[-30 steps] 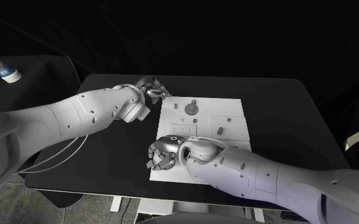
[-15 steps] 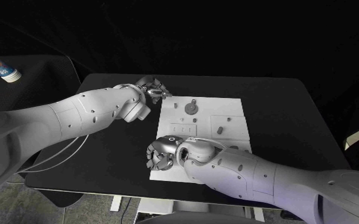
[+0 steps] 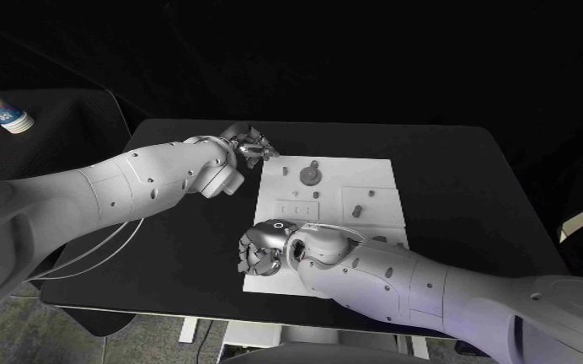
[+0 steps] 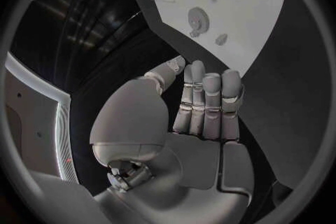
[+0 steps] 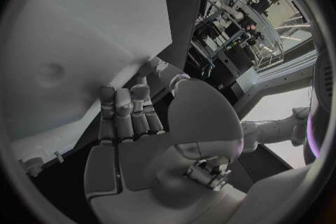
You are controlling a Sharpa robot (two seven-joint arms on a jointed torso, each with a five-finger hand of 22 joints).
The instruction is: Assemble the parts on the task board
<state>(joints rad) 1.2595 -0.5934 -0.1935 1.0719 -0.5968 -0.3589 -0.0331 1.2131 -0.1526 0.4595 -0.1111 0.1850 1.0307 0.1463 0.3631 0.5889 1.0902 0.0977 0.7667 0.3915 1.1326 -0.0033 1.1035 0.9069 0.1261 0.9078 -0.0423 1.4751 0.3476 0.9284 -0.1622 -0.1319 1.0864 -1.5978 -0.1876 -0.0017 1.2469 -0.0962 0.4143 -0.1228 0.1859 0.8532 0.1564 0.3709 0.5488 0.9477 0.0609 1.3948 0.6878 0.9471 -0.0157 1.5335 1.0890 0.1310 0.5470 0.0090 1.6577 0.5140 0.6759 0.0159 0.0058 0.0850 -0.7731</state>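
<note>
The white task board [image 3: 367,180] lies in the middle of the black table. On it stand a round grey part [image 3: 311,177], a small peg [image 3: 357,211] and a few tiny pieces nearby. My left hand [image 3: 247,144] hovers at the board's far left corner with its fingers curled together and nothing in them. The left wrist view shows that hand [image 4: 203,106] with the board [image 4: 245,11] and the round part [image 4: 198,18] beyond its fingertips. My right hand [image 3: 264,250] sits over the board's near left corner, fingers curled in and empty. The right wrist view has that hand [image 5: 129,117] just above the board [image 5: 84,22].
The black table [image 3: 462,179] reaches well beyond the board on the right and the far side. A small white and blue object [image 3: 15,118] lies off the table at the far left. Cables [image 3: 85,250] hang under my left arm.
My right hand has edged slightly left at the board's near corner. The left hand and the parts have stayed put.
</note>
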